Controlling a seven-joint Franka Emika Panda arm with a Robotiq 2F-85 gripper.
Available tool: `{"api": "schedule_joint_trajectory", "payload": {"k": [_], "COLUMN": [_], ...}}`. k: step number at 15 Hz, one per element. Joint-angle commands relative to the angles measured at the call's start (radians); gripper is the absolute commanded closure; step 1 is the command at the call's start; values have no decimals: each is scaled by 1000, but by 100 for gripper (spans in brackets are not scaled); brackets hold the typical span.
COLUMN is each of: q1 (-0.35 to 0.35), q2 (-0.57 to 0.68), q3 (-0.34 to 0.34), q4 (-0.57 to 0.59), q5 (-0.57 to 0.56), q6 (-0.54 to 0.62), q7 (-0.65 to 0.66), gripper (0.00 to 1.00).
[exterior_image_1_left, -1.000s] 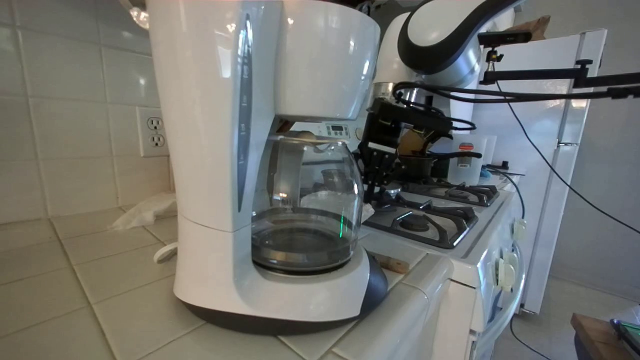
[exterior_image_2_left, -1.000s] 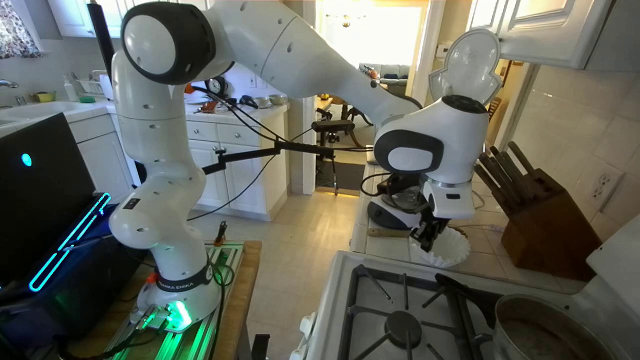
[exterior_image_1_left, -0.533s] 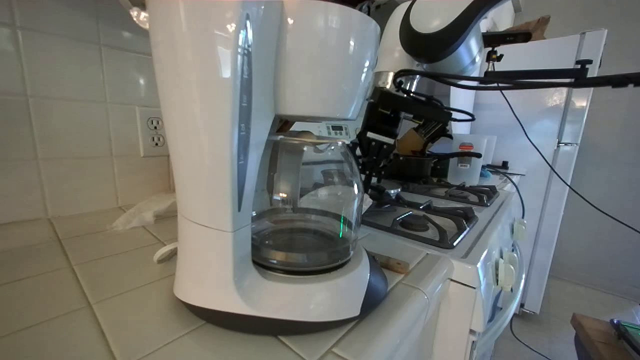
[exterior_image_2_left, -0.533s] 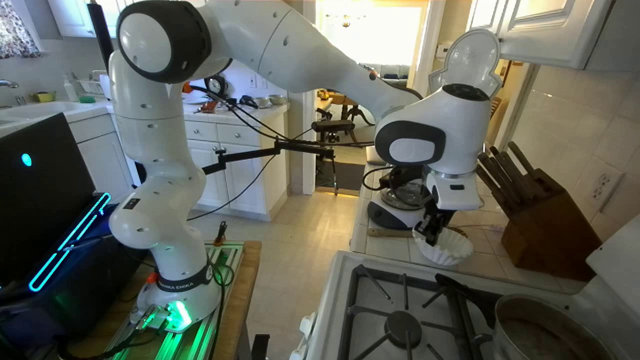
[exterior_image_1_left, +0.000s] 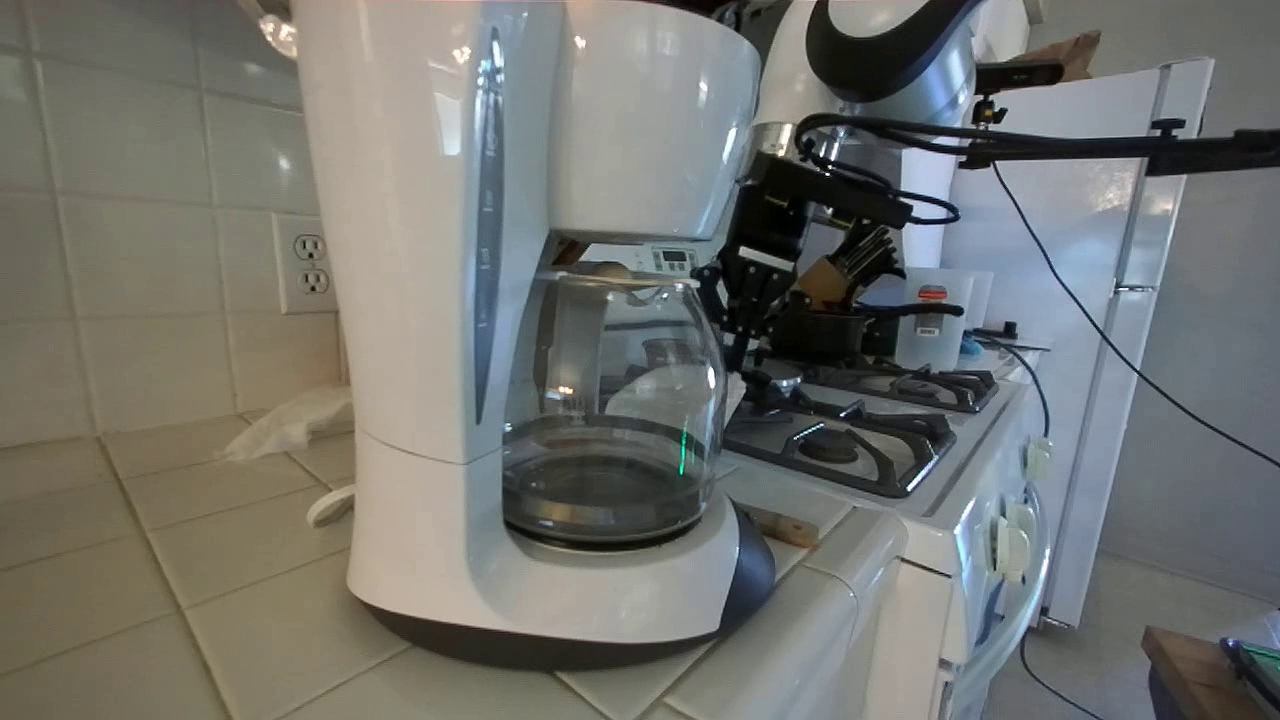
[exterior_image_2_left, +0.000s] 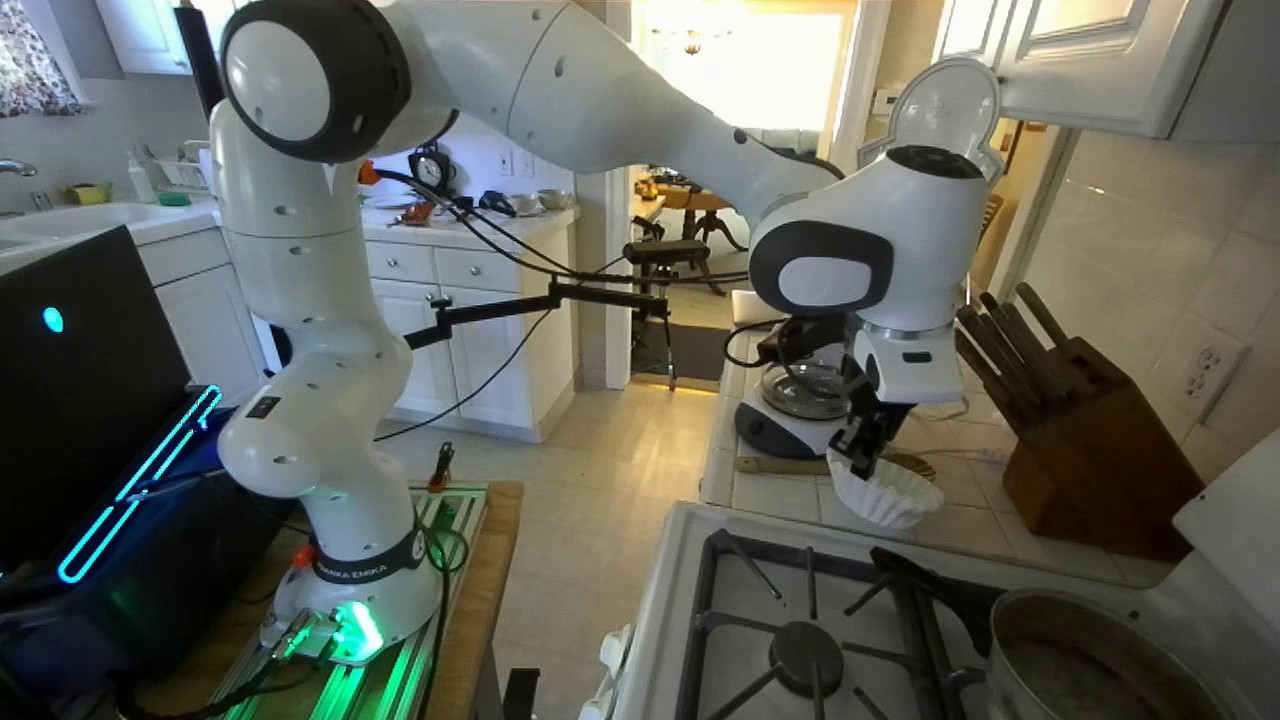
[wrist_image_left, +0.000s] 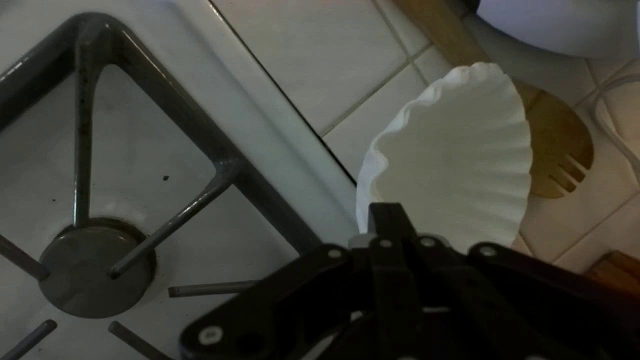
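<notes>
"What has the claw (wrist_image_left: 392, 220) got?"

"A white coffee filter (wrist_image_left: 452, 160). It's pinched tight on the near edge of the pleated paper, and the rest fans out ahead."

"Flat or tilted?"

"Tilted. Whether its underside touches the tiled bench (wrist_image_left: 320, 60), I can't tell."

"And close by?"

"In the wrist view, a slotted wooden spoon (wrist_image_left: 560, 145) lies on the bench beyond the claw, partly hidden behind the paper. The stove (wrist_image_left: 150, 155) spreads out to the claw's left there."

"Farther off?"

"In an exterior view, the coffee maker (exterior_image_1_left: 420, 330) stands in front of the claw, its glass carafe (exterior_image_1_left: 620, 480) in place. In an exterior view, the knife block (exterior_image_2_left: 1100, 460) is to the claw's right, and a pot (exterior_image_2_left: 1060, 625) sits lower right, well apart from it."
</notes>
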Motion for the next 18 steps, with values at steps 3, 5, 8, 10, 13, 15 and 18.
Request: {"api": "schedule_joint_trajectory", "payload": {"k": [3,5,8,10,13,15,18], "q1": [-3,-4,-2,-2,-5,-8,-9], "q2": [-21,-28,-11,2,-2,-9,0], "q3": [1,1,-1,-3,-1,-3,-6], "q4": [18,30,6,1,58,77,55], "q5": [-6,5,-53,-82,-32,-16,-60], "q6": [-80,-108,-117,-125,-158,-173,-172], "q7": [-23,-35,-7,3,-18,-26,-9], "gripper": [99,99,99,99,99,99,99]}}
